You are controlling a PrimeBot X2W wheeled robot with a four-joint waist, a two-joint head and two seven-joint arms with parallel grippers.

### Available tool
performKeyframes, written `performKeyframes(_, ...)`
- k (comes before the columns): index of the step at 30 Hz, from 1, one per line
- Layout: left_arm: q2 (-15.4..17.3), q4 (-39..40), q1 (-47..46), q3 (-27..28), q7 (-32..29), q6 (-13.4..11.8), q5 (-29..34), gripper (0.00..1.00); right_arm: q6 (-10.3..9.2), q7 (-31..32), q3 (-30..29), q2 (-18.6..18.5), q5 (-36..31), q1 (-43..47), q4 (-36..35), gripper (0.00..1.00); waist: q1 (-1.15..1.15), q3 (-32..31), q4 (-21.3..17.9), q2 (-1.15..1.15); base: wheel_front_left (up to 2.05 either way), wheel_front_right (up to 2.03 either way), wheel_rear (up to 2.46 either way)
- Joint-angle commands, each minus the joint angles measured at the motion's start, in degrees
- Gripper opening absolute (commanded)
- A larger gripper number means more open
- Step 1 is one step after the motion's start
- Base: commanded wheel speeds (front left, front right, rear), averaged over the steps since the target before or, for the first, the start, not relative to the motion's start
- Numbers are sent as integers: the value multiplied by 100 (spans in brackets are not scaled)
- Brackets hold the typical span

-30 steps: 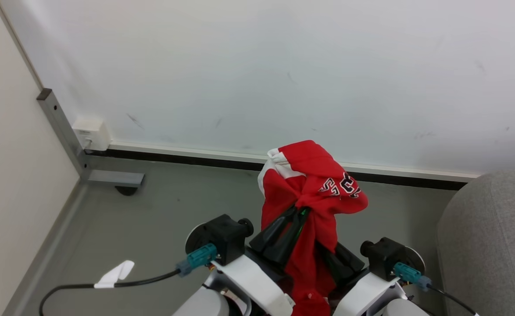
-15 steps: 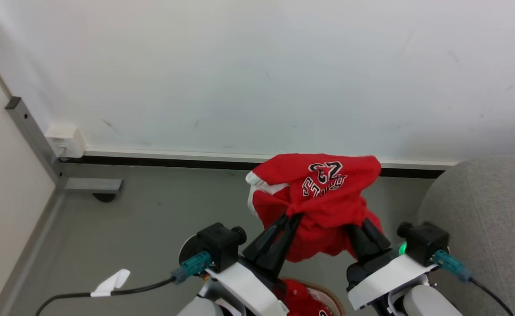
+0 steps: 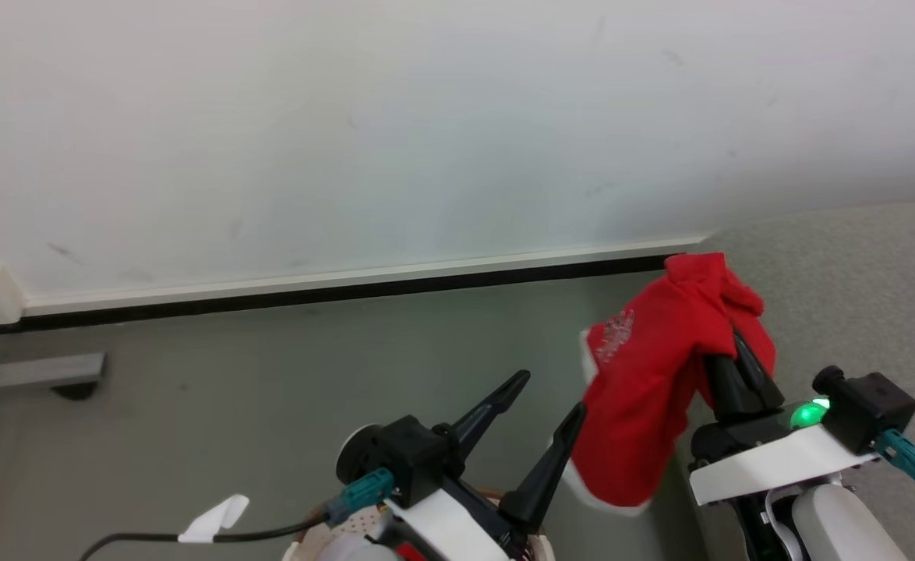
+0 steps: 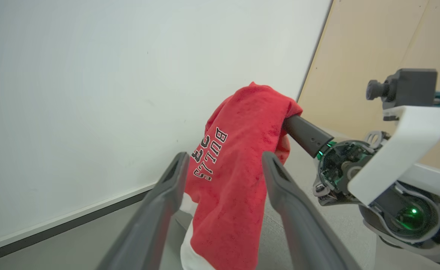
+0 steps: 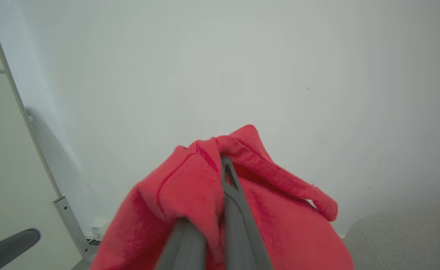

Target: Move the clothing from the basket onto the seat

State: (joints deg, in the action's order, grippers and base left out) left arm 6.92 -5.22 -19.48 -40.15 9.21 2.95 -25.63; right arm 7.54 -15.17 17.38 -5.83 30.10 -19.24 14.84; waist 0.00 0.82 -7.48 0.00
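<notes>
Right gripper: fingers closed tight on a bunched fold of the red jersey, tips buried in the cloth. It is the garment's sole support.

Left gripper: fingers spread wide, holding nothing. The jersey hangs just beyond its fingertips; whether the nearer finger touches the cloth cannot be told.

Location: the jersey is in the air, clear of the basket, which sits below the left gripper. The seat lies beyond and to the outer side of the right gripper. The cloth appears to hang over the floor beside the seat's edge, not over the cushion.

Orientation: long axis near vertical, running from the pinched fold at the top down to the white-trimmed hem, the lowest part, which leans toward the left gripper. The chest lettering runs along that axis, reading sideways in the left wrist view.

Risks, in my judgement:
- A one-point pinch on a loose fold — the fabric could slide out during a swing.
- Release at this position would likely drop the jersey on the floor, short of the seat.
- The trailing hem could snag on the left gripper's open fingers or drag on the seat's edge — bunching the cloth.
</notes>
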Motion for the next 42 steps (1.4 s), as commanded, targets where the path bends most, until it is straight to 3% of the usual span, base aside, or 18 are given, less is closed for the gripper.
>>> performKeyframes(1, 31, -12, -3, -10, 57, 10, 70, 100, -10, 3, -55, -59, -62, 91, -27, 0, 0, 127, -324, 0, 0, 0, 0)
performKeyframes(12, 228, -196, -220, -11, 303, 79, 245, 100, -10, 3, -548, -138, -108, 302, -384, 0, 0, 417, -1625, 0, 0, 0, 0)
performKeyframes(21, 153, -533, -278, -75, 461, 98, 273, 100, -10, 3, -657, -78, -125, 523, -568, 0, 0, 514, -2181, 0, 0, 0, 0)
performKeyframes(31, 67, -755, -416, -90, 552, 129, 348, 100, -10, 3, -778, -140, -78, 334, -667, 0, 0, 647, -2247, 0, 0, 0, 0)
performKeyframes(42, 211, -736, -798, -175, 512, 141, 626, 100, -10, 4, -1135, -419, -131, -690, -473, 0, 0, 1535, -1708, 0, 0, 0, 0)
